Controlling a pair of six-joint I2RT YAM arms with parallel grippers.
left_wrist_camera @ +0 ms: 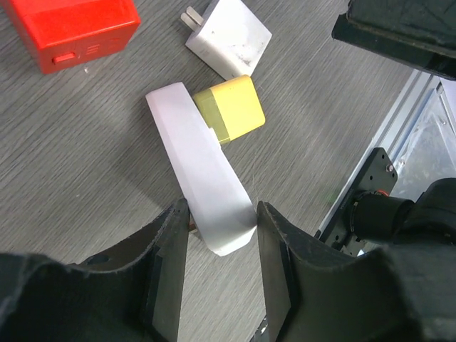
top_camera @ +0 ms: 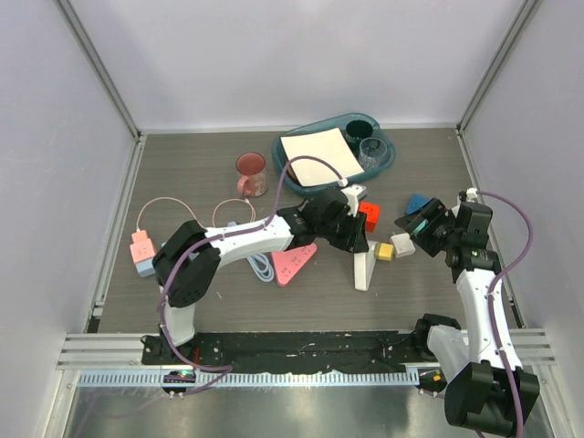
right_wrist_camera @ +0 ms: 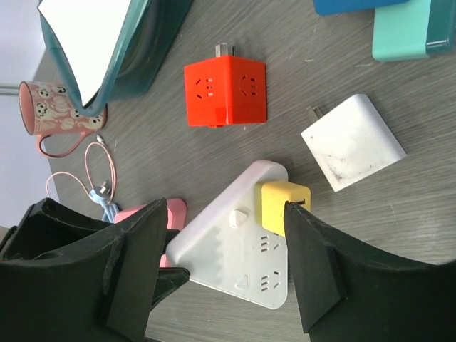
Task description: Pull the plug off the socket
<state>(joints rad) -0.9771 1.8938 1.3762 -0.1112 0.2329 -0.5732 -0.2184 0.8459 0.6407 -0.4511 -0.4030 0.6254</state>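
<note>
The pink cube plug (top_camera: 141,246) sits in the end of the pale-blue power strip (top_camera: 148,267) at the far left, its thin pink cord (top_camera: 173,203) looping behind it. Both grippers are far from it. My left gripper (top_camera: 358,239) is opening around a white triangular board (top_camera: 363,266) that stands on edge; its fingers flank the board's rim in the left wrist view (left_wrist_camera: 219,214). A yellow cube (left_wrist_camera: 229,108) is plugged into that board. My right gripper (right_wrist_camera: 224,206) is open, facing the board (right_wrist_camera: 242,249), its fingertips still short of the yellow cube (right_wrist_camera: 285,203).
A red cube (top_camera: 369,215), a white adapter (top_camera: 402,244) and blue blocks (top_camera: 418,203) lie by the board. A flat pink triangle (top_camera: 297,263) and the thick blue cord (top_camera: 262,266) lie mid-table. A pink mug (top_camera: 251,173) and a teal tray (top_camera: 388,162) stand behind.
</note>
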